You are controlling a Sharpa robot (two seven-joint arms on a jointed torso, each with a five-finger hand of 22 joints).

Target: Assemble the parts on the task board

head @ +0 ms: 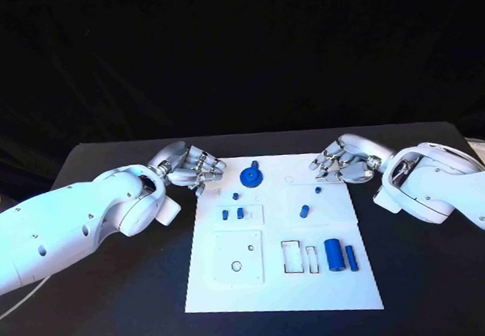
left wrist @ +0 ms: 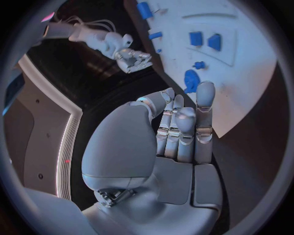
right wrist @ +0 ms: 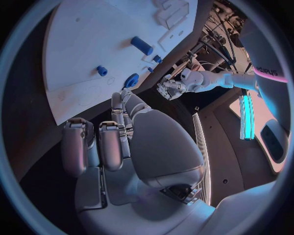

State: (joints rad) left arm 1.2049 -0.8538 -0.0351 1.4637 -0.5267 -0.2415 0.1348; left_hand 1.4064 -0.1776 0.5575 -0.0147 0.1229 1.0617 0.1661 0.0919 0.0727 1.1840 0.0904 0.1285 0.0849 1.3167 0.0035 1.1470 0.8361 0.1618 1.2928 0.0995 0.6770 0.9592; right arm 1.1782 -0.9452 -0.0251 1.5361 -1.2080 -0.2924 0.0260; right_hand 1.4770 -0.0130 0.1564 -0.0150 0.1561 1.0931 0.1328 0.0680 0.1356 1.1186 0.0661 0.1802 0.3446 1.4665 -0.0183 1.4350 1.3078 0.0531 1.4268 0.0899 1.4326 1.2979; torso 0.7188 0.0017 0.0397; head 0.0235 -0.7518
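Seemingly nothing picked yet: left hand point(head: 192, 166) and right hand point(head: 339, 159) flank far end of task board point(head: 338, 286), fingers curled, holding nothing. Blue parts point(head: 252, 174) lie loose on board (none seated, I judge). Reach small blue peg by right hand first, fingers spread before closing.

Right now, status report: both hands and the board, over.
Left hand and right hand empty, fingers curled, at the far corners of the white task board. Small blue parts lie loose, unassembled. Nothing blocks them.

Bright overhead light on the task board point(head: 283, 291); dark surroundings (wrist views bend at rims).
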